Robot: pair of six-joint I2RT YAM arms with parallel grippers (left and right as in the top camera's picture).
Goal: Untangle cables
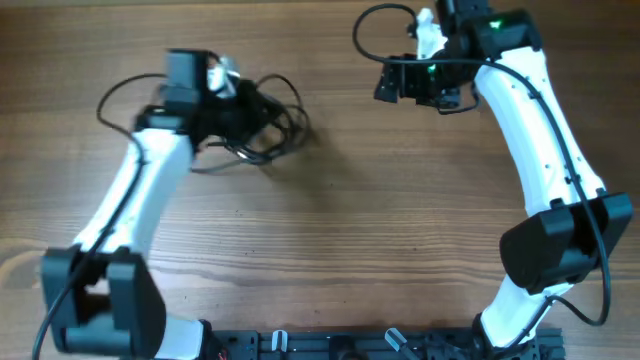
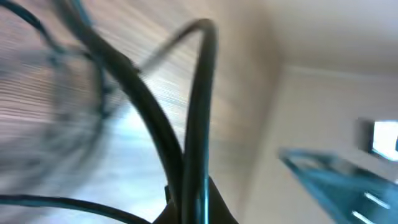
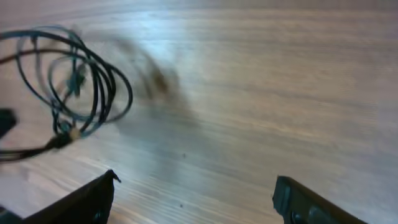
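The cables hang as a tangled knot of thin black loops above the wooden table at the upper left. My left gripper sits in the knot's left side and is shut on cable strands; in the left wrist view two black strands rise from between the jaws. My right gripper is open and empty at the upper right, well apart from the knot. In the right wrist view its two fingers stand wide apart above bare wood, with the cable loops far to the left.
The wooden table spreads between the two arms. A black rail runs along the front edge at the arm bases. Thicker black arm wires loop above the right wrist and beside the left wrist.
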